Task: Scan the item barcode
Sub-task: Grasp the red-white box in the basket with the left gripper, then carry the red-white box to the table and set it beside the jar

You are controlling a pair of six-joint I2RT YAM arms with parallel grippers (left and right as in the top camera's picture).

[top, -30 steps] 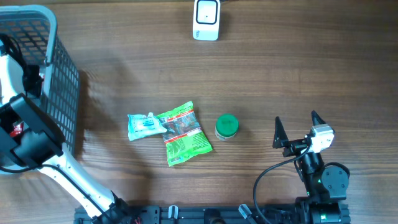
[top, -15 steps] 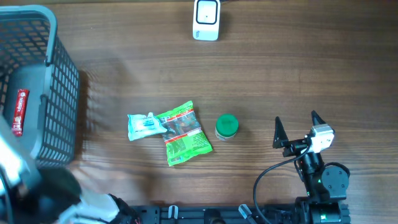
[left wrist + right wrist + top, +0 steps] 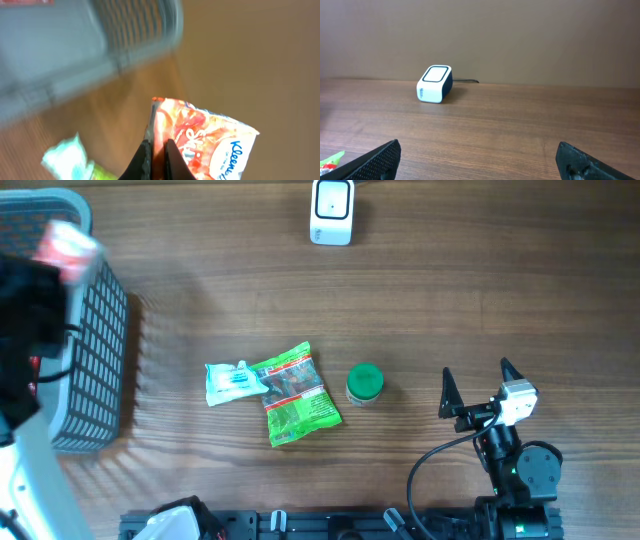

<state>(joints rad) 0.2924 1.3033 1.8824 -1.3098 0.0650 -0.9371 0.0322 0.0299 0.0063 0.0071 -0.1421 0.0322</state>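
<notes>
Far left: grey mesh basket [image 3: 100, 350] stands at the left edge of the table [image 3: 520, 280], probably the bin the items go into or come out of, can't tell which. The left arm is above it, smeared in the overhead view. The left gripper [image 3: 157, 152] is clamped tight on the tissue pack [image 3: 210, 145], pinching it by one thin sealed edge. The pack hangs clear of the fingers and its broad printed faces are uncovered, which I read as deliberate, to leave any barcode exposed. The pack is in the air near the basket rim, touching nothing but the claw. No barcode shows on the face the wrist view catches; it may be on the other side.

Mid-table: teal packet [image 3: 232, 382] and green pouch [image 3: 293, 395] lie flat, touching at one end. Probably queued or already done, cannot say.

Scanner [image 3: 332, 210] sits at the far edge, top centre, window facing up, cable trailing behind it. It is well apart from the held pack, so I judge the step in hand is carrying the pack over to the open table; scan not yet done.

Green-lidded jar [image 3: 364, 383] stands upright just beside the pouch, not touching it.

Right: right gripper [image 3: 478, 390] has its jaws spread wide and holds nothing. It is low by the near edge, facing the scanner and clear of the left arm's likely path. Looks parked, idle.
</notes>
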